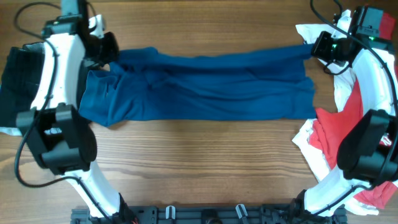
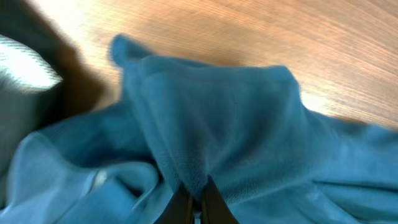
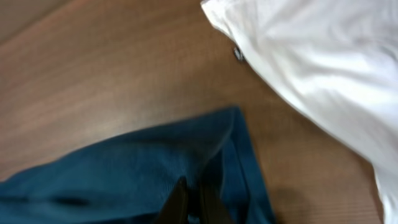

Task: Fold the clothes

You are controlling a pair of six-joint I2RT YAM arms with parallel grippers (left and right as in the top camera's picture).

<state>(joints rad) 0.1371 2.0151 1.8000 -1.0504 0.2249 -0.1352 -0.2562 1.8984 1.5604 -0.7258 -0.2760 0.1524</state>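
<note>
- Blue garment (image 1: 205, 87) lies stretched across the wooden table (image 1: 199, 162), running from 9 to 3 o'clock through the upper half of your overhead view.
- Your left gripper (image 2: 194, 200) has its fingers pressed together on a bunched fold at the garment's 10 o'clock corner.
- Your right gripper (image 3: 189, 200) pinches the cloth's edge at the 2 o'clock corner.
- White clothing (image 3: 323, 81) and a red piece (image 1: 328, 134) sit heaped at 3 o'clock; dark cloth (image 1: 15, 74) lies at 9 o'clock.

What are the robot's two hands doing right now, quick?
The left gripper is closed, pinching the blue garment.
The right gripper is closed on the garment's other end.
</note>
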